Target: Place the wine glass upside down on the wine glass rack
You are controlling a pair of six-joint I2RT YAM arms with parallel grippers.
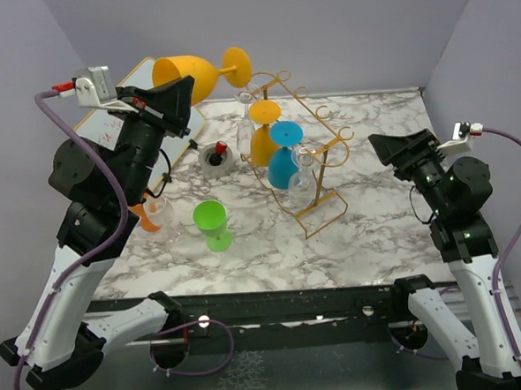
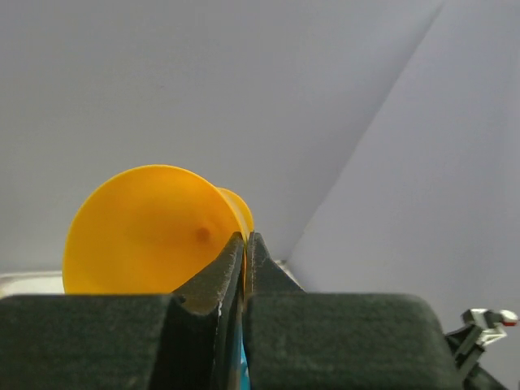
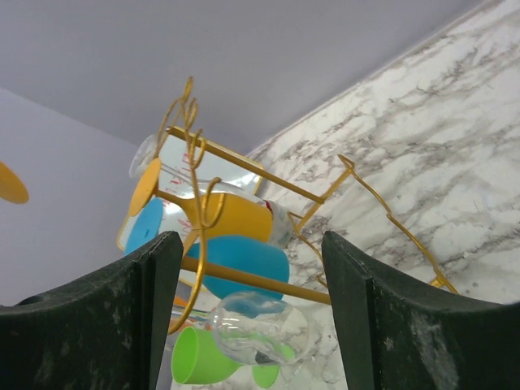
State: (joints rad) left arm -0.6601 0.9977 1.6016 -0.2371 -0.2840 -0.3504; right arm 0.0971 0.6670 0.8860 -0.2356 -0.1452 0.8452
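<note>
- Two bare stretches of marble lie along the near edge of the desk [image 1: 273, 256], one at the middle and one toward the near right corner.
- Just beyond the middle stretch a green glass [image 1: 211, 223] stands upright. An orange piece [image 1: 144, 220] sits left of it, partly hidden by the left arm.
- At the right edge the right gripper [image 1: 380, 145] hangs released, its fingers spread wide with nothing between them. It points toward the wine glass rack [image 3: 268, 283], with bare marble between the two.
- That rack stands right of the desk's middle, a thin gold wire frame with curled scroll hooks. An orange glass [image 1: 264, 137], a blue glass [image 1: 283, 163] and a clear glass [image 1: 302, 185] hang from it bowl-down.
- Left of the rack sits a grey dish [image 1: 217, 158] with something red in it, and a whiteboard [image 1: 97, 127] lies by the left edge.
- Over the far left corner the left gripper [image 2: 246, 244] is clenched on the rim of the wine glass [image 1: 187, 74], holding it in the air.
- The wine glass is opaque yellow-orange with a wide bowl, a short stem and a round foot. It lies sideways, foot toward the rack's top scrolls. I cannot tell whether foot and scrolls touch.
</note>
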